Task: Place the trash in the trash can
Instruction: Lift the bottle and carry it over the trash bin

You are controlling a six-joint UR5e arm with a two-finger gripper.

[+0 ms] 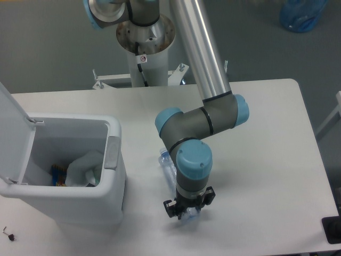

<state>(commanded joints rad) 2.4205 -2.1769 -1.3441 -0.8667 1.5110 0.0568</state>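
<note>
The crushed clear bottle [167, 163] with a bluish tint lies on the white table, right of the trash can [74, 198]. Most of its length is hidden under the arm's wrist. My gripper [188, 211] points straight down over the bottle's near end, with the fingers closed around it and a bluish bit showing between them. The trash can is a white bin with its lid [11, 133] hinged open to the left and a grey tab [112, 152] on the rim. A crumpled white wad [85, 167] lies inside it on colourful scraps.
The arm's pedestal [145, 40] stands behind the table's back edge. A blue bag [302, 14] lies on the floor at the top right. At the lower right corner sits a black object [332, 230]. A tiny dark piece [8, 233] lies at the lower left.
</note>
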